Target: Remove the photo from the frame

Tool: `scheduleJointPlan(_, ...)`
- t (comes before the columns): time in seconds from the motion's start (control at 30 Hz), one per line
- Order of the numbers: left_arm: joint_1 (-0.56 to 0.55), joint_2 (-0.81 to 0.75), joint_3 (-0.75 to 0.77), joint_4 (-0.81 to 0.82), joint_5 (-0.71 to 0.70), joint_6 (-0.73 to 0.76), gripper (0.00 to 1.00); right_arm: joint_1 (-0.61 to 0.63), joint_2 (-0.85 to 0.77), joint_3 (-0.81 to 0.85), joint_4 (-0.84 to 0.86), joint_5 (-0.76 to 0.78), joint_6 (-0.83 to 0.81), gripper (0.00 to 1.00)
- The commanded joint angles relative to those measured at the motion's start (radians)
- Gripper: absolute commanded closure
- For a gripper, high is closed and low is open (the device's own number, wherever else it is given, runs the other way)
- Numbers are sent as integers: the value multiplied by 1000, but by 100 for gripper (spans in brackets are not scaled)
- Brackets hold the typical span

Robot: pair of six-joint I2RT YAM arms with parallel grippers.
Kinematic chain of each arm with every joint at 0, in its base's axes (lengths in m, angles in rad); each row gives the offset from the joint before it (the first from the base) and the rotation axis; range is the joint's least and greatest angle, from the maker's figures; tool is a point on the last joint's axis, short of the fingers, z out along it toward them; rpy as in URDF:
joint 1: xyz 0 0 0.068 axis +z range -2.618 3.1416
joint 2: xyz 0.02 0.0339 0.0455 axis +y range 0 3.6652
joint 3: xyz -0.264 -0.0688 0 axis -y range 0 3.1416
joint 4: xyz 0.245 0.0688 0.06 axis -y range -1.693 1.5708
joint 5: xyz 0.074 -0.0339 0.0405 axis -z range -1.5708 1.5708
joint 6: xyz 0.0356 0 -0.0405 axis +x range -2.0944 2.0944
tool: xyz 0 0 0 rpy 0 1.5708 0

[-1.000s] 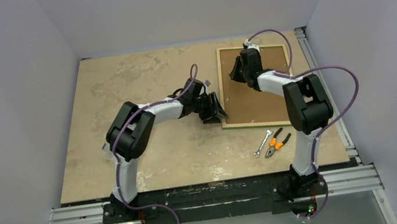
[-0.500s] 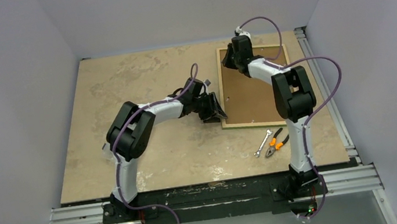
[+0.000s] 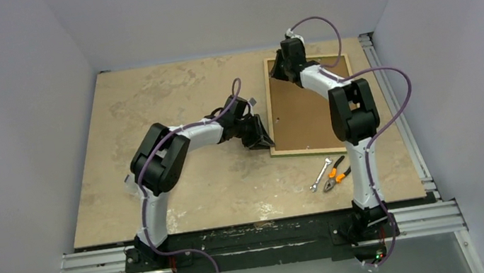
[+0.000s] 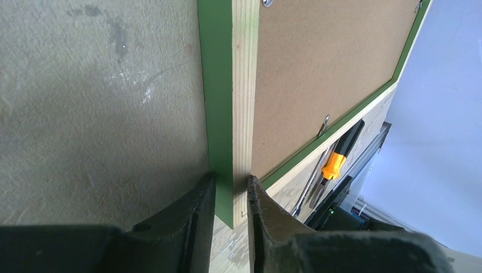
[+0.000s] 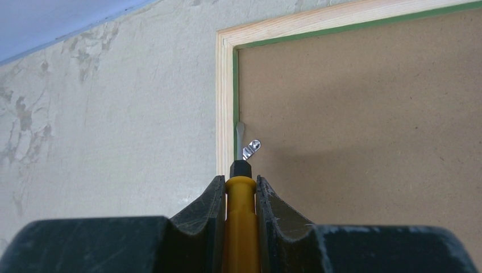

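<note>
Right gripper [image 5: 241, 187] clenched on yellow-handled screwdriver [image 5: 241, 227], blade dead ahead, tip just beside small silver turn-clip [image 5: 251, 149] on thin green-edged wooden frame [image 5: 225, 102]; left gripper [image 4: 230, 185] pinches the frame's left rail.

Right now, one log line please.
left gripper: clamped on frame edge | right gripper: holding screwdriver, tip at clip | photo: back up, in frame

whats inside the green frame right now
The plain brown backing board fills the frame, with small metal clips at its edge. The photo's printed side faces down toward the table, covered, so it cannot be seen.
</note>
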Motion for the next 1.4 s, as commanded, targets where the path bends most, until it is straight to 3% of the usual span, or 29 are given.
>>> scheduleJointPlan(0.0, -1, 21, -7, 4, 4, 16, 79, -2, 16, 35, -131, -61, 52, 100)
scheduleJointPlan(0.27, -2, 26, -4, 9, 6, 4, 84, -15, -17, 11, -262, -192, 184, 100)
scheduleJointPlan(0.43, -2, 28, 3, -6, -7, 1, 85, -17, -16, 45, -348, -156, 189, 100)
scheduleJointPlan(0.7, -4, 15, -6, -14, -18, 3, 75, -31, -38, 43, -371, -150, 167, 100)
scheduleJointPlan(0.93, -4, -21, -16, -22, -34, 16, 70, -89, -161, -126, -276, -196, 179, 100)
scheduleJointPlan(1.07, -4, -52, -35, -20, -40, 26, 63, -95, -264, -222, -177, -277, 110, 100)
scheduleJointPlan(1.23, -7, -108, -73, -33, -60, 59, 42, -93, -438, -383, -190, -227, 23, 100)
scheduleJointPlan(1.37, -14, -177, -132, -39, -65, 75, 32, -78, -602, -577, -206, -224, -34, 100)
